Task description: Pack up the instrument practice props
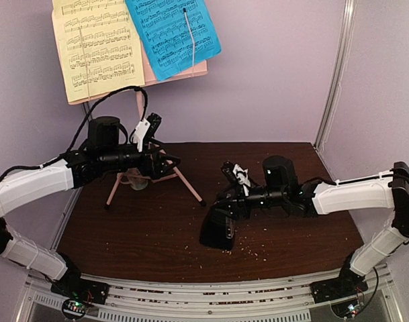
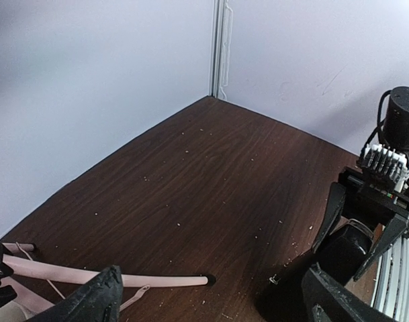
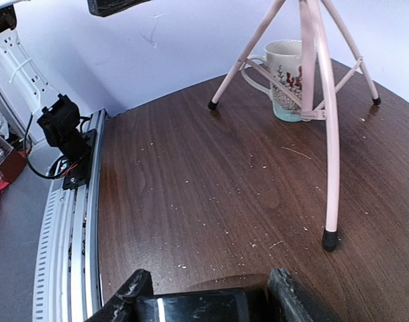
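Observation:
The pink music stand (image 1: 138, 100) stands at the back left and holds a yellow page (image 1: 97, 43) and a blue page (image 1: 170, 33). Its tripod legs show in the right wrist view (image 3: 332, 134), and one leg shows in the left wrist view (image 2: 157, 280). My left gripper (image 1: 165, 161) is open beside the stand's pole, just above the legs, with nothing between its fingers (image 2: 100, 298). The black metronome (image 1: 217, 231) stands mid-table. My right gripper (image 1: 225, 200) is shut on its top, and its fingers (image 3: 133, 290) press both sides of the metronome (image 3: 197, 308).
A beige mug (image 3: 285, 77) sits on the table under the tripod (image 1: 138, 180). Crumbs are scattered over the dark wooden table (image 1: 285, 168). Lilac walls close the back and right sides. A metal rail (image 1: 211, 298) runs along the near edge.

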